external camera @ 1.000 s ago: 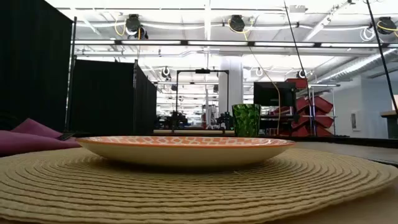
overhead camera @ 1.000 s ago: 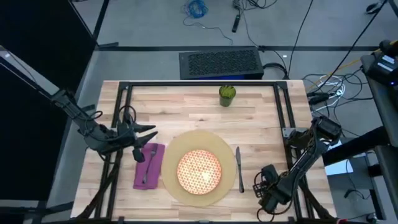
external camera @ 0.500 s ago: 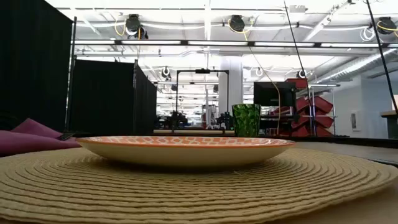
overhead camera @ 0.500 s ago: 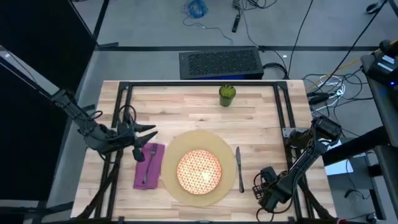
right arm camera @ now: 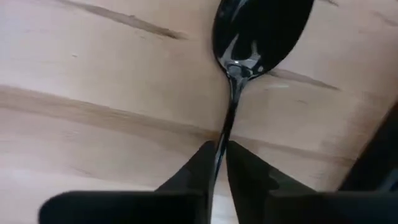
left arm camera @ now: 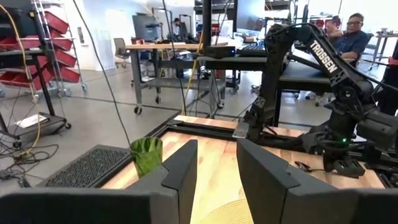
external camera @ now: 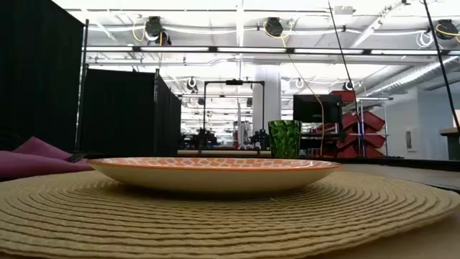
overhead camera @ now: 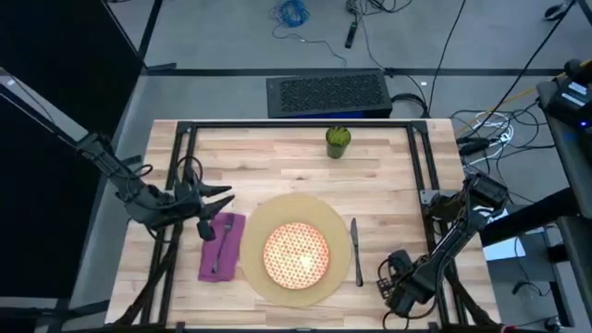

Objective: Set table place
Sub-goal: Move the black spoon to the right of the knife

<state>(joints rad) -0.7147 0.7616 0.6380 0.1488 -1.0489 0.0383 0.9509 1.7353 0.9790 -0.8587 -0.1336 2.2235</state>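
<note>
Right gripper [right arm camera: 219, 163] sits low at the table's [overhead camera: 277, 157] near right corner, fingers pinched on the thin handle of a dark glossy spoon [right arm camera: 258, 31]; the bowl lies against the pale wood planks. Left gripper [overhead camera: 218, 197] hangs over the left edge, fingers spread, holding nothing.

The place [overhead camera: 268, 217] — big round tan mat with concentric woven ridges — lies near the front edge, centred. On it a smaller round plate [overhead camera: 296, 255], red-and-cream lattice with an orange rim. Just right of the mat lies a slim metal knife [overhead camera: 356, 250], parallel to the mat's edge and apart from it. Left of the mat, touching its rim, is a folded purple napkin [overhead camera: 220, 245] with a fork [overhead camera: 223, 242] on top. A green textured glass [overhead camera: 338, 141] stands well apart at the far edge.

Black bar frame runs along the table edges — the right arm's base is clamped beside it.
</note>
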